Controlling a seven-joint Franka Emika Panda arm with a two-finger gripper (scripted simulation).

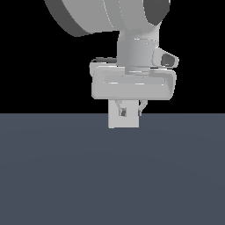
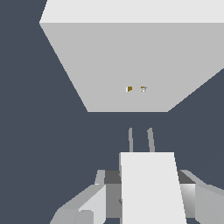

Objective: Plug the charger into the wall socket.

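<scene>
In the wrist view my gripper is shut on the charger, a white block held between the two fingers. Its two thin prongs point at the wall socket and stop a short gap away from it. The socket is a large flat white plate with two tiny orange dots near its centre, roughly in line with the prongs. In the exterior view the gripper hangs low over the floor in front of the socket plate. The charger is hard to make out there.
A flat dark blue-grey floor spreads around the socket in both views. The arm's large grey wrist and hand body fill the upper middle of the exterior view. The background above the floor is black.
</scene>
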